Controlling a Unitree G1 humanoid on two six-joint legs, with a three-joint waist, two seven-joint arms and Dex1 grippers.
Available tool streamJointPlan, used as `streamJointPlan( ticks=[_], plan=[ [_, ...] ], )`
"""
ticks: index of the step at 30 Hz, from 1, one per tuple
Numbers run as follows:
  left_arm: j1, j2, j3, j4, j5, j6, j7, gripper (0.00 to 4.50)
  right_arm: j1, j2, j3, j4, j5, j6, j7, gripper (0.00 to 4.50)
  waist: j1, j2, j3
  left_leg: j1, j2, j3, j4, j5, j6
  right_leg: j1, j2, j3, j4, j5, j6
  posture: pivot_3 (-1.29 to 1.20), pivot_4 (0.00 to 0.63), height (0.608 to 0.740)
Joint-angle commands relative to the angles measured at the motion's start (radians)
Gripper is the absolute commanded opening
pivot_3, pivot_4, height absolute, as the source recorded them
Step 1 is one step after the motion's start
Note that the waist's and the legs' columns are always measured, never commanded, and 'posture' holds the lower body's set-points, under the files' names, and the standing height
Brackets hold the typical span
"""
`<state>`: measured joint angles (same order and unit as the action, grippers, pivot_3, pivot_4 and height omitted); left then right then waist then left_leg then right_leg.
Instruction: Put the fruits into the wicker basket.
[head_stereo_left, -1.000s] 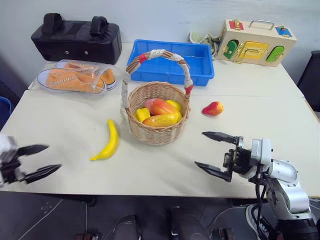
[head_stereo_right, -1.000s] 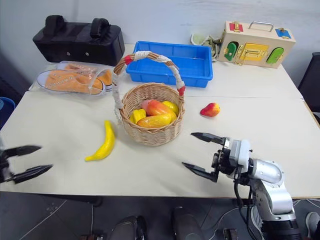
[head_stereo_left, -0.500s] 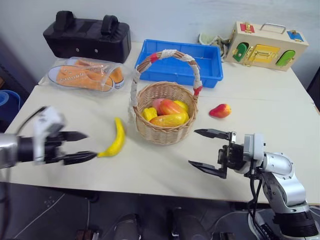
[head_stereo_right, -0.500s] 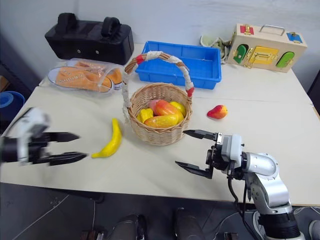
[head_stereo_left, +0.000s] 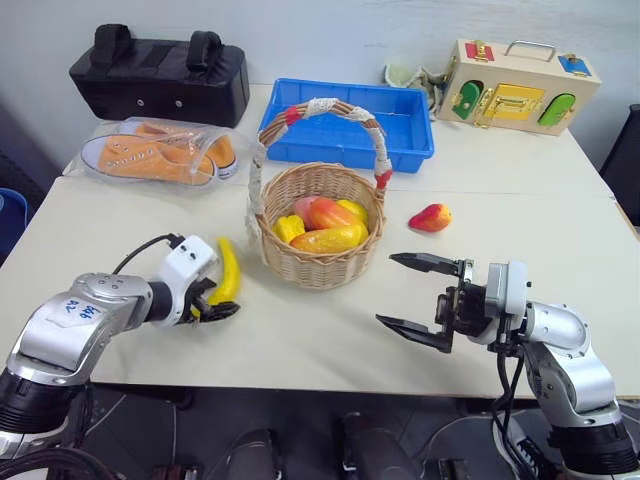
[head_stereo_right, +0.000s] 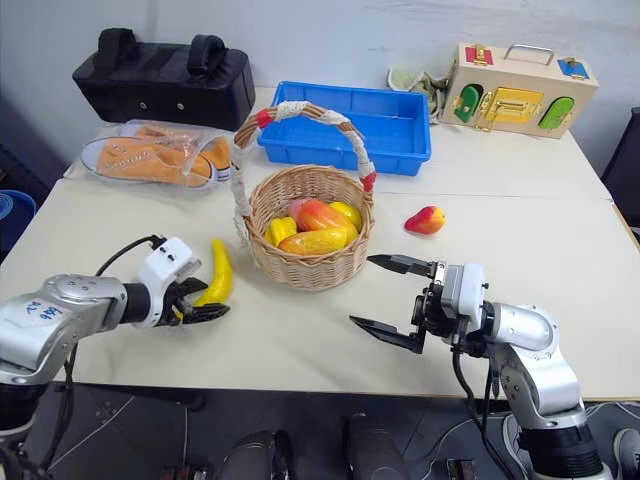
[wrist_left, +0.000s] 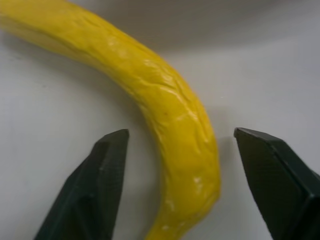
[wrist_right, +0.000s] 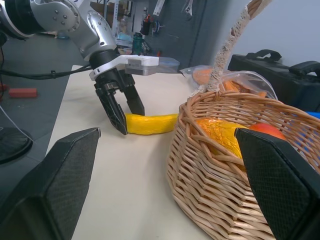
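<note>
Cream-coloured worktop (head_stereo_left: 560, 215) carries all items. Wicker basket (head_stereo_left: 318, 235) stands at its centre, already holding several fruits, among them an orange-yellow mango (head_stereo_left: 323, 240). Behind it lies a blue plastic tray (head_stereo_left: 345, 125). Right pincer (head_stereo_left: 412, 297) hovers near the basket's right side, fingers wide apart, gripping nothing. Left pincer (head_stereo_left: 213, 302) is lowered at the near end of the yellow banana (head_stereo_left: 227, 272), which lies flat just left of the basket; its fingers (wrist_left: 95, 190) straddle the banana's tip with gaps on both sides, not clamped. Red-and-yellow peach-like fruit (head_stereo_left: 429, 217) lies right of the basket, beyond the right pincer.
</note>
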<state>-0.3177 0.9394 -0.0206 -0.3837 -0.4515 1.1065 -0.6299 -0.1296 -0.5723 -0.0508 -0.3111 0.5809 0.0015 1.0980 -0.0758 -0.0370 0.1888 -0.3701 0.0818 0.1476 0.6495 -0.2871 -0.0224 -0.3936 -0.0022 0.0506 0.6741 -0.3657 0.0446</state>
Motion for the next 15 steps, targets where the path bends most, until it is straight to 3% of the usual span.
streamJointPlan(
  ticks=[1,5,9,11,15],
  plan=[
    [0.030,0.062,0.041,0.026,0.050,-0.148,-0.062,2.19,0.005,-0.002,-0.035,-0.019,0.006,-0.023,-0.005,4.50,-0.002,0.000,0.000,0.000,0.000,0.000,0.000,0.000,0.000,0.000,0.000,0.000,0.000,0.000,0.000,0.00,0.150,0.740],
    [0.030,0.102,0.133,0.160,0.033,-0.345,-0.204,1.02,0.001,-0.006,-0.047,-0.003,0.005,-0.024,-0.006,4.50,0.000,0.000,0.000,0.000,0.000,0.000,0.000,0.001,0.000,0.000,0.000,0.000,0.000,0.000,0.000,0.00,0.150,0.740],
    [0.076,0.122,0.309,0.226,-0.060,-0.701,-0.546,0.99,0.019,-0.020,-0.091,-0.011,0.016,-0.004,-0.027,4.50,-0.001,0.000,0.000,0.000,0.000,0.001,-0.001,0.000,0.000,-0.001,0.000,0.000,-0.001,0.000,0.000,0.00,0.150,0.740],
    [0.071,0.121,0.344,0.201,-0.121,-0.730,-0.638,0.99,0.037,-0.033,-0.118,-0.035,0.019,0.017,-0.048,4.50,0.000,0.000,0.000,-0.001,0.000,0.001,-0.001,0.000,0.000,-0.001,-0.001,-0.001,-0.002,0.000,0.000,0.00,0.150,0.740],
    [0.054,0.147,0.275,0.066,-0.187,-0.702,-0.745,0.99,0.082,-0.051,-0.160,-0.090,0.023,0.051,-0.096,4.50,0.008,0.000,0.000,-0.001,0.000,0.001,-0.001,0.000,0.000,0.000,-0.001,-0.001,-0.003,0.000,0.000,0.00,0.150,0.740]
  ],
)
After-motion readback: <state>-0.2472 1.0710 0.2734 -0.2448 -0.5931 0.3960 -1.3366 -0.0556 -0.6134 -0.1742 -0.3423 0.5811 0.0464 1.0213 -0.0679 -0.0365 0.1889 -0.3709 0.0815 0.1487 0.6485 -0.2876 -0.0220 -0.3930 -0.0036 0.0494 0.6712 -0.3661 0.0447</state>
